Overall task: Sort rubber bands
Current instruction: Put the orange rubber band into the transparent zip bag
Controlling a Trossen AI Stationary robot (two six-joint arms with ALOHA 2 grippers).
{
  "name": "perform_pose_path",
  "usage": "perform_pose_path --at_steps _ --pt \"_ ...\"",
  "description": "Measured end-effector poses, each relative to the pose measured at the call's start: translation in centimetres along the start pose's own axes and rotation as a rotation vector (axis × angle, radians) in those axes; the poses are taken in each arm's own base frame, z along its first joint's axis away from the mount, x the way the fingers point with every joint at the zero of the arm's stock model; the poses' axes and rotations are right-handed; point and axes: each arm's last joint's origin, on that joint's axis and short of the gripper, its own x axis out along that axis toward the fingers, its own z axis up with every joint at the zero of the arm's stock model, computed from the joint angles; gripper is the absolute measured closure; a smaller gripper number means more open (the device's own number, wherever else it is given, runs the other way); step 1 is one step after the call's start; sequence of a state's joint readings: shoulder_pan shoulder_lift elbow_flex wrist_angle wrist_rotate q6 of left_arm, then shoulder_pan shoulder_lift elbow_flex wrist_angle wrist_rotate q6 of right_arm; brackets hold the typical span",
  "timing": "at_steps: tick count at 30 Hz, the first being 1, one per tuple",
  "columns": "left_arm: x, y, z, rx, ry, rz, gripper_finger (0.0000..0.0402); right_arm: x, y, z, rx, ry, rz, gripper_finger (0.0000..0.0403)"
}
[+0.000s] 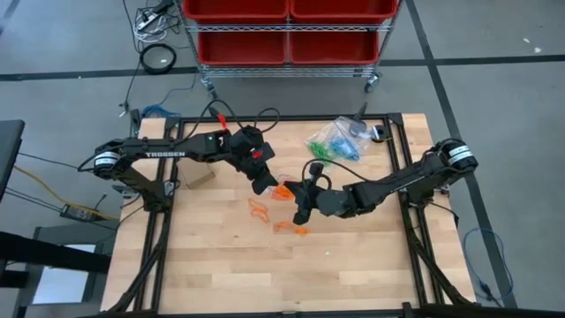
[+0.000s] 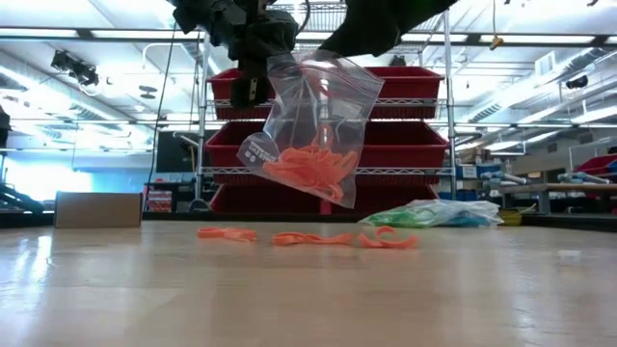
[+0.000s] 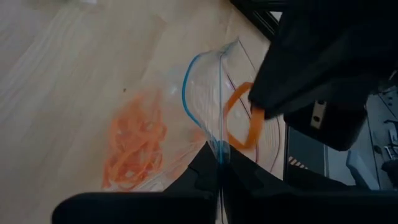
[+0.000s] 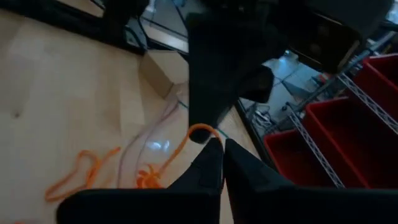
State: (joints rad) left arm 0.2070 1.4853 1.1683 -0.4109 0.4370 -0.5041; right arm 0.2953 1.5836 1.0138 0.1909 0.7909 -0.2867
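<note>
Two hands meet above the middle of the wooden surface [image 1: 221,265]. Left hand [image 3: 219,163] is clamped on the rim of a clear bag [image 2: 310,125], which hangs below it with a clump of orange rubber bands [image 2: 307,166] inside. Right hand [image 4: 222,148], just beside the bag's mouth, pinches one orange band [image 4: 186,142] between nearly closed fingertips. More orange bands [image 1: 275,216] lie loose on the surface beneath both hands.

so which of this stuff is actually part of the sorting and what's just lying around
In the job:
- orange rubber bands loose on the table
- clear bag with orange bands inside, held up by left gripper
- right gripper with one orange band

Lying about:
- cardboard box
- red bins
</note>
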Motion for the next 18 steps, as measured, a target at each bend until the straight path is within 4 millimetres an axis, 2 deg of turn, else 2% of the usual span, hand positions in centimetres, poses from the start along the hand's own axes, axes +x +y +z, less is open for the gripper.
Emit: perform_pose_path --at_steps 11,18 --pt "0.0 0.0 0.0 0.000 0.001 0.001 0.0385 -1.9 1.5 -0.9 0.082 0.088 0.032 0.0275" --pt "0.0 0.0 0.0 -0.002 0.002 0.001 0.0385 -5.7 3.6 -0.5 0.104 0.071 0.042 0.0262"
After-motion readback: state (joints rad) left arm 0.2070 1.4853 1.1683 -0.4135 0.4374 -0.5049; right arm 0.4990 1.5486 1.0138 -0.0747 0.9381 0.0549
